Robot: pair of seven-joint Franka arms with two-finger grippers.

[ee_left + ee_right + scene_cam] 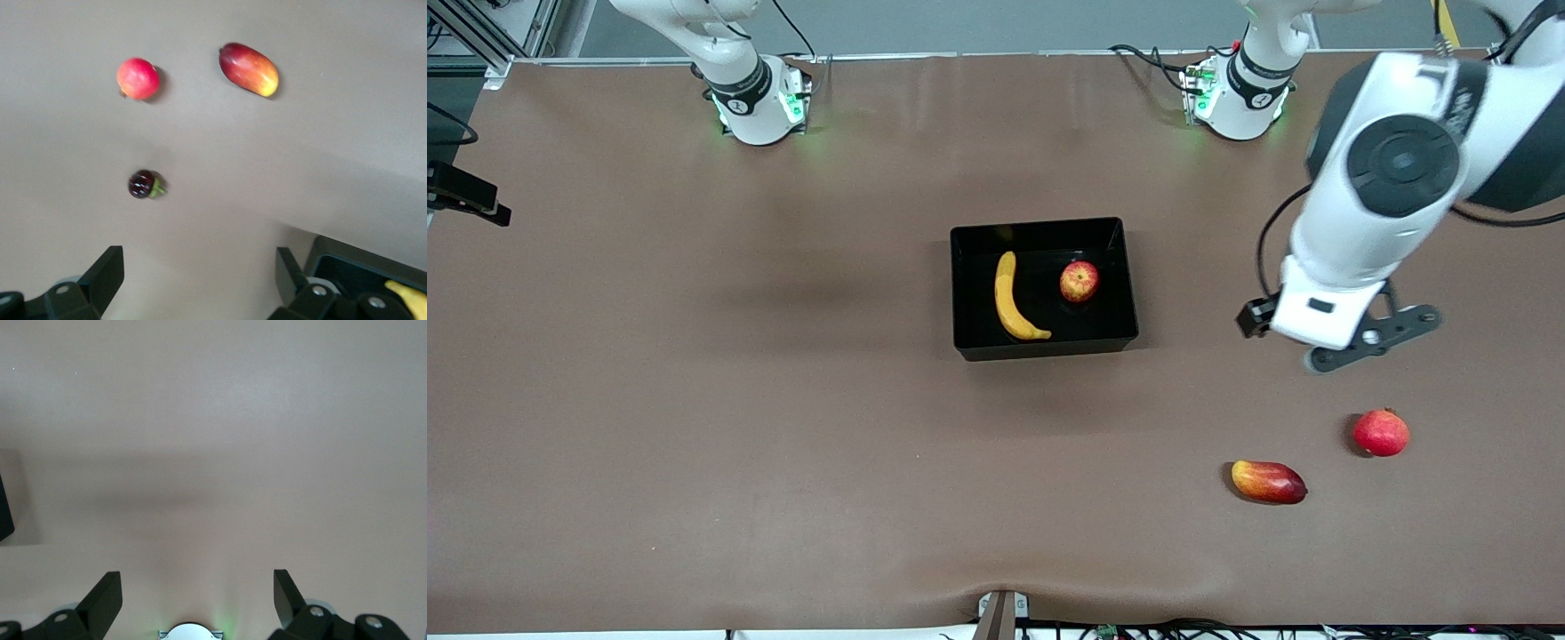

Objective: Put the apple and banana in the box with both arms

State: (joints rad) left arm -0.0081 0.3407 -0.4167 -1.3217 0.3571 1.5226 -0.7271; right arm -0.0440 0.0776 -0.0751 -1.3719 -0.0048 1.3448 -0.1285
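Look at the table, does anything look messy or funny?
Not really. The banana and the apple lie neatly in the box, apart from each other. A mango, a round red fruit and a small dark fruit sit loose on the table toward the left arm's end, none spilled or damaged.

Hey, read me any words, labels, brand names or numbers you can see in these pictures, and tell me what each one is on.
None can be read.
White left arm's black joint band: pale lettering, too blurred.
Round badges on both arm bases: too small.
Glossy black box, yellow banana, red apple: no markings visible.
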